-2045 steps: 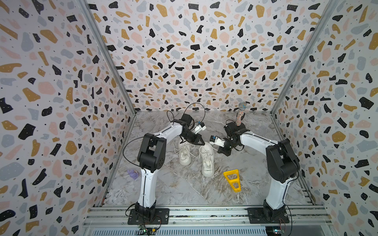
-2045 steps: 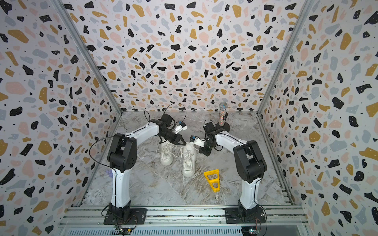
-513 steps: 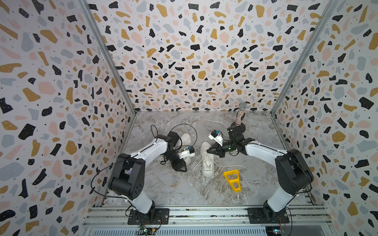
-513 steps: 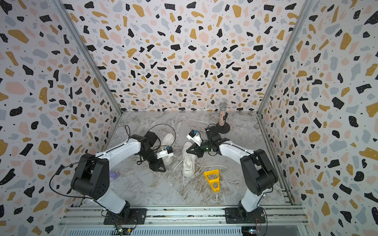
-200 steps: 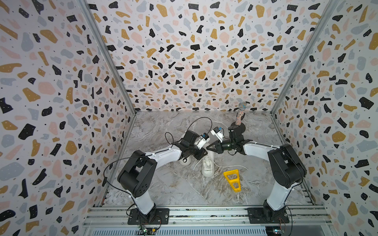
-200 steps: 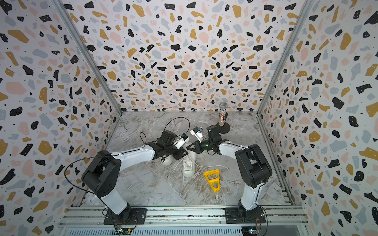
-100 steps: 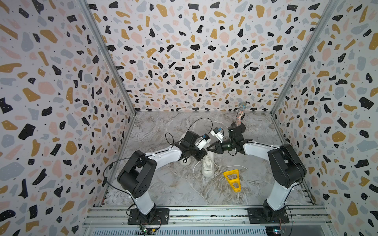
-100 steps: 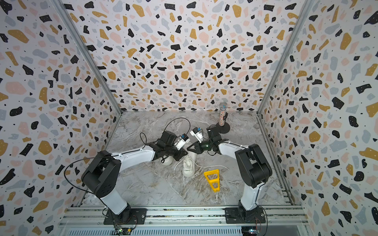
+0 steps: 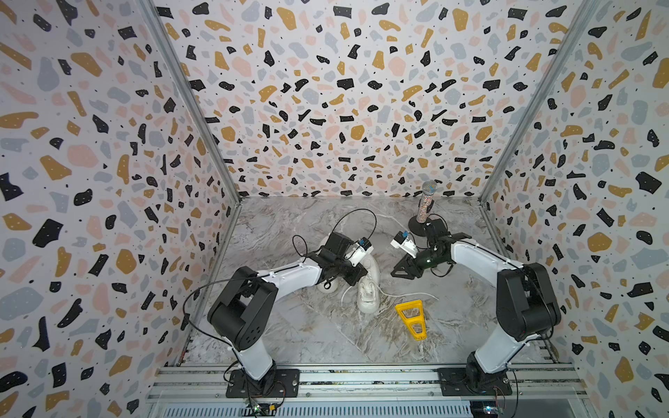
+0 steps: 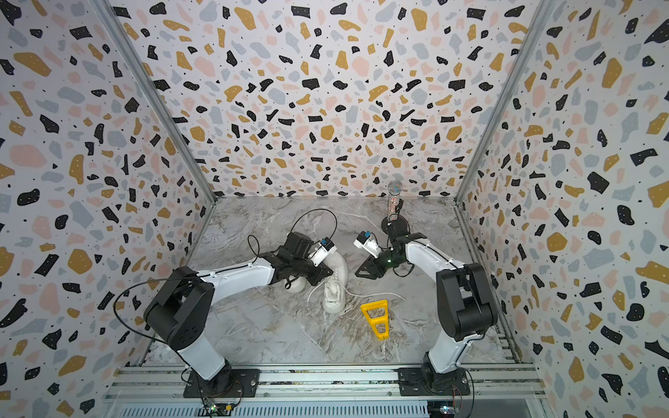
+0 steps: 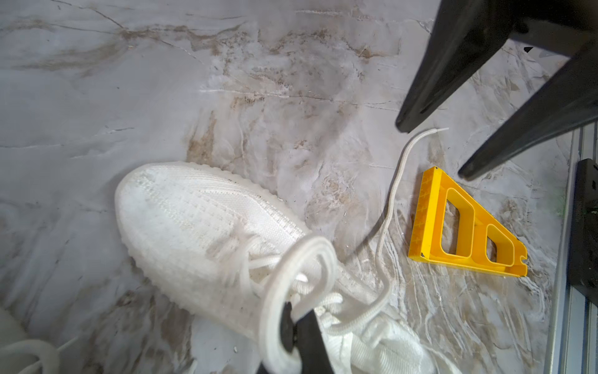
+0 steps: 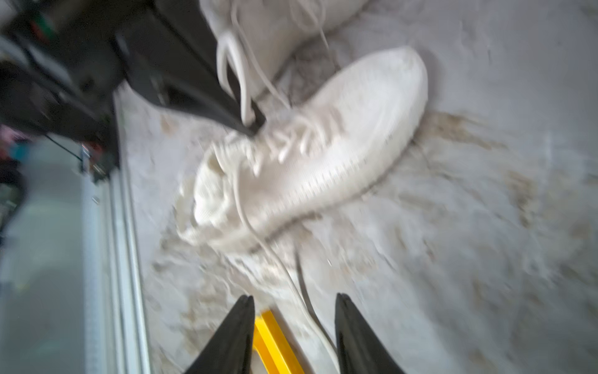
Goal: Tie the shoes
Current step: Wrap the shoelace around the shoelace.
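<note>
Mid-table on the grey marble-pattern tabletop [image 9: 307,336] sit the white knit low-top sneakers, side by side. The near sneaker [image 9: 368,300] has its heel toward the front rail. The second sneaker [image 9: 327,286] is mostly hidden under the left arm.

The left gripper [image 11: 293,327] has its jaws closed, pinching a white lace loop [image 11: 281,268] over the near sneaker's tongue. The right gripper [image 9: 400,271] has its jaws apart and empty, and hovers near the toe end without touching. The loose white lace end [image 11: 393,191] trails along the yellow triangular plastic frame [image 11: 466,226].

Likely risks:
- The pinch is only at the fingertips, so a tug could slip the loop out or flatten it.
- Nothing pins the shoe, so pulling could drag or tip it.
- Reaching for the loose end could scrape the table or snag the yellow frame.
- The arms are close, so the fingers could clash.

No knot is visible yet.
</note>
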